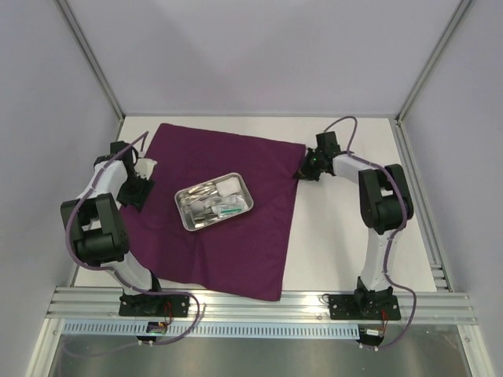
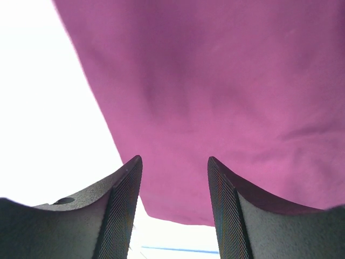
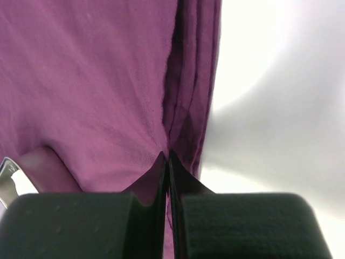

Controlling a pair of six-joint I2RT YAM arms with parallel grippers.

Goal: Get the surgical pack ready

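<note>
A deep-purple cloth (image 1: 236, 228) lies spread on the white table. A shiny steel tray (image 1: 214, 202) sits on its middle, holding thin metal tools, white gauze (image 1: 229, 186) and small packets. My left gripper (image 1: 135, 191) is open at the cloth's left edge; the left wrist view shows the cloth (image 2: 226, 86) past its fingers (image 2: 125, 210), with the edge lying between them. My right gripper (image 1: 305, 171) is shut on the cloth's right edge, pinching a fold (image 3: 186, 108) that stands up from the table.
A small white part sits on the left gripper at the cloth's left edge. The tray's corner (image 3: 6, 175) shows at the left of the right wrist view. Enclosure walls and metal posts ring the table; a rail runs along its front.
</note>
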